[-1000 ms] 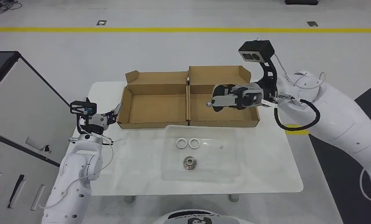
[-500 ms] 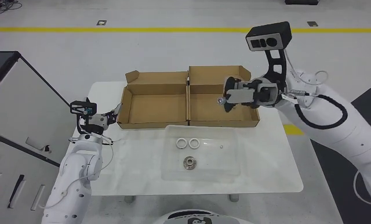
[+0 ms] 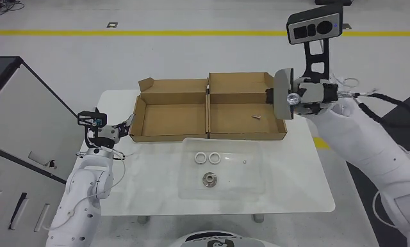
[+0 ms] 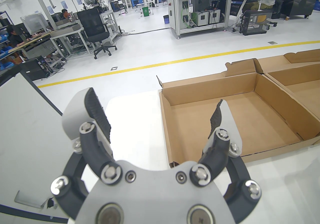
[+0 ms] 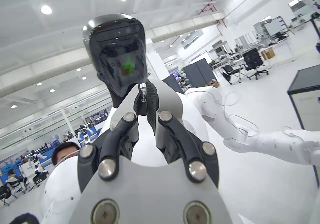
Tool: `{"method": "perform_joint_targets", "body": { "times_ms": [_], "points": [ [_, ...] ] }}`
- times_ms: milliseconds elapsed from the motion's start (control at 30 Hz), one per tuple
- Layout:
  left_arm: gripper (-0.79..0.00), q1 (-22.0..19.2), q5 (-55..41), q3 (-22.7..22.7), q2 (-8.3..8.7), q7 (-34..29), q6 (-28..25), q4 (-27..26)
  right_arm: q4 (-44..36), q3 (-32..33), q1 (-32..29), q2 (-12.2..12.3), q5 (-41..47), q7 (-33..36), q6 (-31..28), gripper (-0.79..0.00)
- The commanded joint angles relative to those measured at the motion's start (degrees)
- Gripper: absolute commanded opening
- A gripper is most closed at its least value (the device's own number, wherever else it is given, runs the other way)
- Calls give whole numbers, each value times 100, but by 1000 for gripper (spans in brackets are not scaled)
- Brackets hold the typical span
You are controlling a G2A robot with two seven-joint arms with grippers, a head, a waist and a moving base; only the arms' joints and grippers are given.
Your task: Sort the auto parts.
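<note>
One screw [image 5: 142,94], likely light, stiff and slippery, is pinched in your right gripper [image 5: 145,89]. Hold it by the shank; your left gripper [image 4: 155,99] gapes.

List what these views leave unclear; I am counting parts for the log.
Speck in the tray: too small to identify, top view.
Threaded piece in the right claw: the claw covers most of it, right wrist view.
Left box, near corner: hidden behind the left claw, left wrist view.
</note>
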Motion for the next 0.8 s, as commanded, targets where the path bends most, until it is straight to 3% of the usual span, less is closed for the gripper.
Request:
{"method": "perform_joint_targets", "body": {
  "times_ms": [0, 167, 400, 600, 767],
  "points": [
    [0, 0, 0, 0, 0, 0, 0, 0, -30, 197, -130, -118, 250, 192, 191, -785],
    [0, 0, 0, 0, 0, 0, 0, 0, 55, 657, -440, -453, 535, 651, 650, -785],
    [0, 0, 0, 0, 0, 0, 0, 0, 329, 1005, -598, -806, -374, 681, 682, -785],
    [0, 0, 0, 0, 0, 0, 0, 0, 688, 1104, -498, -906, -1734, 560, 571, -785],
    [0, 0, 0, 0, 0, 0, 0, 0, 664, 1106, -481, -957, -2332, 251, 651, -785]
  ]
}}
